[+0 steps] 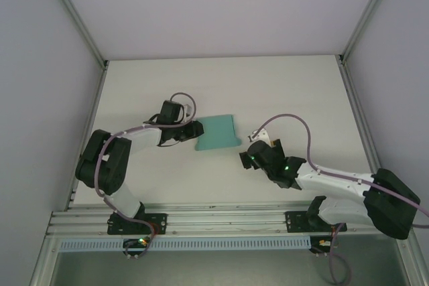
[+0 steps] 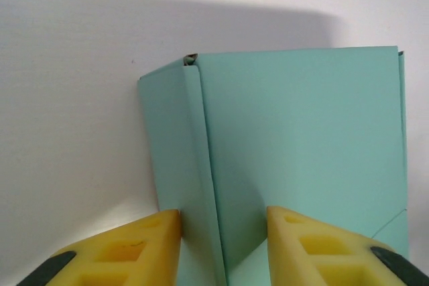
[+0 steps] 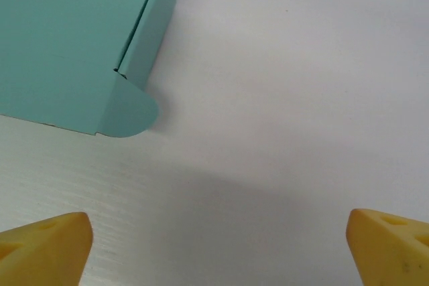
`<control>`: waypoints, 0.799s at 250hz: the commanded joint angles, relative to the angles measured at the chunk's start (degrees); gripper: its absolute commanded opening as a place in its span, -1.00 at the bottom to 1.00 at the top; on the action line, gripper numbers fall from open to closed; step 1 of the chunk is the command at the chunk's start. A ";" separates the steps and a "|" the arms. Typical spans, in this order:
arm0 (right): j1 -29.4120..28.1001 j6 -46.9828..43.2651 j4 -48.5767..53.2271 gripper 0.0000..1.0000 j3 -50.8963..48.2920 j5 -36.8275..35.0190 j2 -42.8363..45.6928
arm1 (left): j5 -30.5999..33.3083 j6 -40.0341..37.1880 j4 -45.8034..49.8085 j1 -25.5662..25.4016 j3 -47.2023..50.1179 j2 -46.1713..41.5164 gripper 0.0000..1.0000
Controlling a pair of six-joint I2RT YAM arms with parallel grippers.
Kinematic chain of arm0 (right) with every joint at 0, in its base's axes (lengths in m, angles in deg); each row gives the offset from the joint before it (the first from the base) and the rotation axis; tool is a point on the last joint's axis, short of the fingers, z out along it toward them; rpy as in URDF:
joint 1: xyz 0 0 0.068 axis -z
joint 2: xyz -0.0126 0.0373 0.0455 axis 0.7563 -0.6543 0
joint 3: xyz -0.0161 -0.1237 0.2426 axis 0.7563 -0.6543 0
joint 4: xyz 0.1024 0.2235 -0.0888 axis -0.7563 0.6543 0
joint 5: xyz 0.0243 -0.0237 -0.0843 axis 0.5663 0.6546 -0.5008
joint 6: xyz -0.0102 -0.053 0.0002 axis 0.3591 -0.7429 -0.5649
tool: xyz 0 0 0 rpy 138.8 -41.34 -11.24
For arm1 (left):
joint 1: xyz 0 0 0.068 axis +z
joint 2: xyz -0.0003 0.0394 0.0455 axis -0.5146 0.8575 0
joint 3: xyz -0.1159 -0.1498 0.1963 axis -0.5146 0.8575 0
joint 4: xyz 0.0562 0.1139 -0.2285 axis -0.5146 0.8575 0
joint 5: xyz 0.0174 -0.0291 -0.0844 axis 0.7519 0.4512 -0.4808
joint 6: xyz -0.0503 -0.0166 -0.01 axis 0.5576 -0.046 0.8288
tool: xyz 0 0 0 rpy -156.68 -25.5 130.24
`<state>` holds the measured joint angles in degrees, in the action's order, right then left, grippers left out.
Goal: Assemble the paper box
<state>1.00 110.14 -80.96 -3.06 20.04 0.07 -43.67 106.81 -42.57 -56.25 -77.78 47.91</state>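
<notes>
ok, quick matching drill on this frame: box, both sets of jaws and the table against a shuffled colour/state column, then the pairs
Things:
1. paper box
2. left jaws
3. right jaws
4. table

Colour or state:
A. spread wide over bare surface, clear of the box
B. teal-green, lying mid-table
C. white
D. astride the box's left edge, a gap showing, not clamped

Pairs: 1-B, 2-D, 3-A, 4-C
</notes>
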 commanded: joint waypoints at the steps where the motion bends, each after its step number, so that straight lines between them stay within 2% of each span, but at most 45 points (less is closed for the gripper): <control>1: 4.16 0.48 -4.55 0.99 0.65 10.06 2.03 | -2.41 0.51 -2.17 0.99 2.65 3.06 -0.39; 34: 12.34 7.51 -9.76 0.99 3.12 23.41 -0.79 | -8.21 5.94 -12.57 4.08 6.92 4.34 -0.63; 61: 16.23 11.25 -10.29 0.99 7.07 29.81 -5.35 | -12.04 8.69 -18.89 6.20 9.95 5.41 -0.81; 91: 19.13 13.58 -7.75 0.99 12.70 35.90 -11.56 | -14.51 8.97 -21.60 7.30 11.16 6.58 -0.84; 141: 22.60 19.02 -11.04 0.99 19.46 49.64 -24.27 | -18.50 12.12 -28.95 8.88 13.10 9.89 -0.88; 182: 24.64 24.06 -20.24 1.00 21.46 58.71 -33.02 | -18.73 12.42 -29.84 9.15 13.62 10.31 -0.87; 200: 24.50 24.70 -23.54 0.92 23.21 63.03 -36.15 | -18.57 11.69 -28.91 9.09 13.23 9.84 -0.87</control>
<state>25.28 130.47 -96.87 17.47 72.02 -32.00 -64.00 118.48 -76.86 -47.09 -66.20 55.74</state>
